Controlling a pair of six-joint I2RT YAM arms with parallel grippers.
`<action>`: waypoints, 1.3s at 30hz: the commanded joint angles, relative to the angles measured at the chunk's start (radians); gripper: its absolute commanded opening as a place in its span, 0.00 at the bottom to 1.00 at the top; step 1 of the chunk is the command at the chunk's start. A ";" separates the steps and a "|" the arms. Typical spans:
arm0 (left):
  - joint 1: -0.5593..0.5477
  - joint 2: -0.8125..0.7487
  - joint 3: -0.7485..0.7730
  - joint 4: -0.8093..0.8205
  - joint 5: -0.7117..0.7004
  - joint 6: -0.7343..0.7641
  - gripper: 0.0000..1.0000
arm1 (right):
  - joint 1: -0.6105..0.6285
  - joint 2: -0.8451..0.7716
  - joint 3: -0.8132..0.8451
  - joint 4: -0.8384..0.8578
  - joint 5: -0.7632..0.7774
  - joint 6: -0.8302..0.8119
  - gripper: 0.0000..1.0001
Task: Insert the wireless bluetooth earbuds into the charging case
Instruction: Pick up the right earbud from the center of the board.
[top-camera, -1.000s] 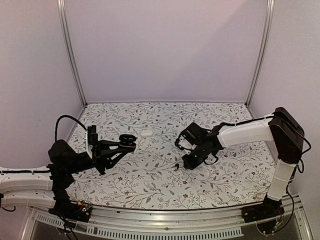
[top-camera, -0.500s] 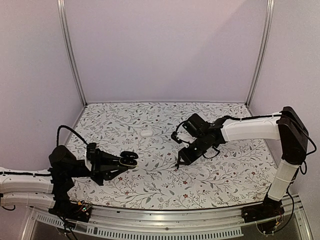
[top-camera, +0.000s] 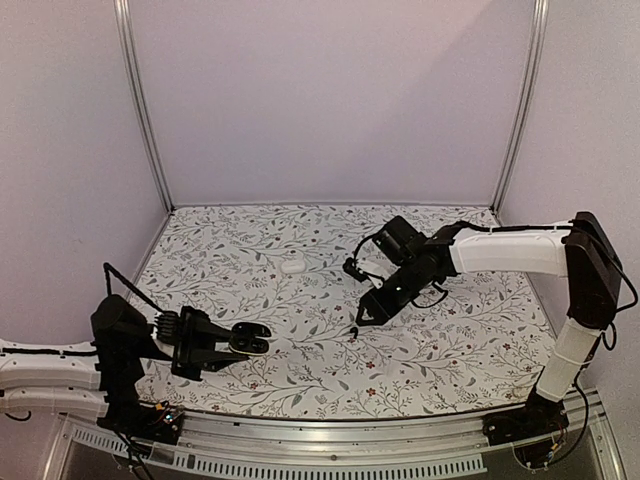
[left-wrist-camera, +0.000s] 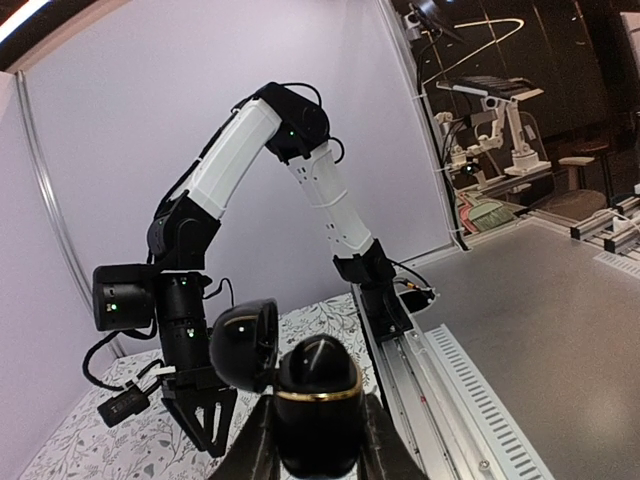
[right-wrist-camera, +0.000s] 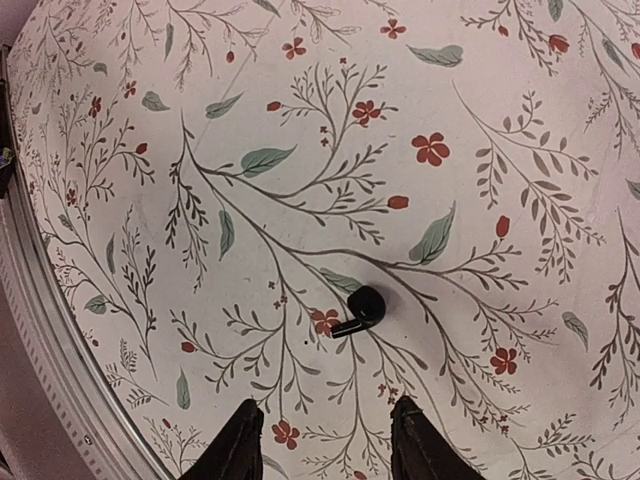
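Black charging case (left-wrist-camera: 318, 385) clamped in left end effector (top-camera: 250, 341); right end effector (right-wrist-camera: 322, 418) parted above earbud (right-wrist-camera: 362, 308)

The charging case (left-wrist-camera: 317, 385) looks glossy black plastic, the earbud (right-wrist-camera: 362, 308) glossy, the printed table cover (right-wrist-camera: 480, 120) matt.

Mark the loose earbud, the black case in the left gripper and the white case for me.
loose earbud (right-wrist-camera: 364, 305): right wrist view, on its rounded head.
black case (left-wrist-camera: 318, 375): left wrist view, on the rounded half above the gold band.
white case (top-camera: 292, 266): top external view, on its middle.
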 joint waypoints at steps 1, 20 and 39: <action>-0.026 -0.024 -0.003 -0.017 0.016 0.047 0.00 | -0.002 -0.014 0.036 -0.033 -0.026 -0.028 0.43; -0.060 0.003 0.015 -0.072 0.023 0.095 0.00 | 0.011 0.037 0.072 -0.037 -0.035 -0.100 0.39; -0.061 0.008 0.025 -0.101 -0.024 0.096 0.00 | 0.058 0.182 0.165 -0.072 0.120 -0.141 0.34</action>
